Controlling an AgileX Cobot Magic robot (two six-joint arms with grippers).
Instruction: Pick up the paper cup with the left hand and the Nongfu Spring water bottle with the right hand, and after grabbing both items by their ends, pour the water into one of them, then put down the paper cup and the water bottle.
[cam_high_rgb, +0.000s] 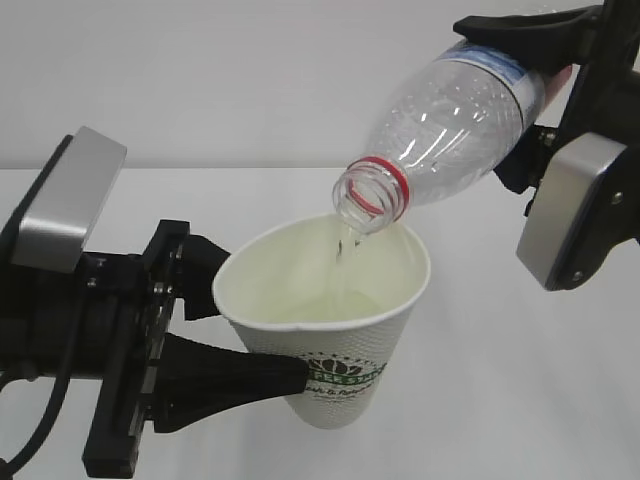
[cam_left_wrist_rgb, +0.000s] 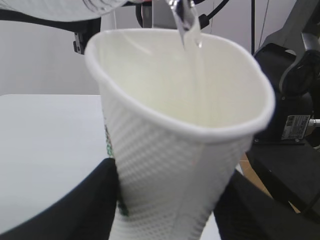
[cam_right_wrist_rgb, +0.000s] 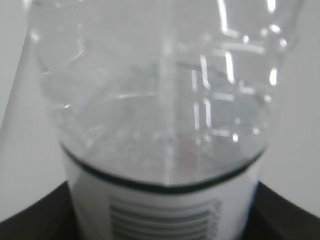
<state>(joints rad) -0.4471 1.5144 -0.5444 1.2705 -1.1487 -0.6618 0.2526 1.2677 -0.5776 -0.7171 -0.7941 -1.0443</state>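
The white paper cup (cam_high_rgb: 330, 320) with a green logo is held off the table, tipped slightly. My left gripper (cam_high_rgb: 262, 322) is shut on its lower wall from the left. In the left wrist view the black fingers (cam_left_wrist_rgb: 75, 210) flank the textured cup (cam_left_wrist_rgb: 180, 165). The clear water bottle (cam_high_rgb: 450, 110), with a red neck ring and no cap, is tilted mouth-down over the cup's rim. A thin stream of water (cam_high_rgb: 345, 245) falls into the cup, and the stream (cam_left_wrist_rgb: 187, 30) also shows from the left wrist. My right gripper (cam_high_rgb: 525, 95) is shut on the bottle's labelled end (cam_right_wrist_rgb: 165, 210).
The white table (cam_high_rgb: 520, 380) spreads under both arms, with a pale wall behind it. Dark machine parts and cables (cam_left_wrist_rgb: 290, 100) stand to the right in the left wrist view.
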